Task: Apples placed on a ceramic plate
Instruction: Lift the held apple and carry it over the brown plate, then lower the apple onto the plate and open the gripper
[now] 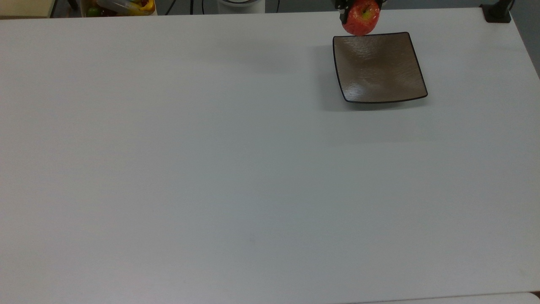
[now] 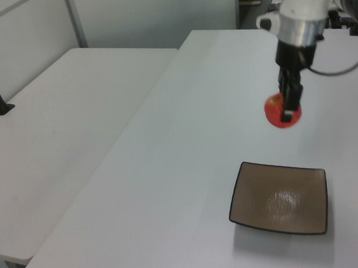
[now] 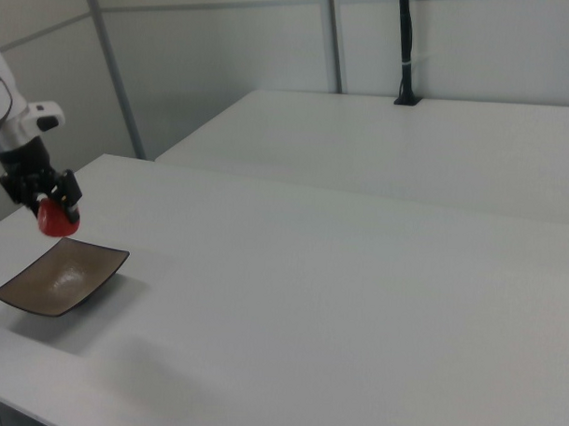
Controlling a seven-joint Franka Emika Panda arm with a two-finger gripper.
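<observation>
Apple, glossy, firm, probably slippery, hangs clamped at its sides in the tool, seemingly just beyond the ceramic plate above the bench.

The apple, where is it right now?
The apple hangs in the gripper above the white table, short of the ceramic plate; in the top view it sits at the plate's upper edge, toward the plate's left corner.

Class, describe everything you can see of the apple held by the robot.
The apple is small, round, glossy red, with a yellow-green patch around its stem. The gripper clamps it from above, stem up, in the air, touching nothing else. In the top view it overlaps the far edge of the square brown plate.
</observation>
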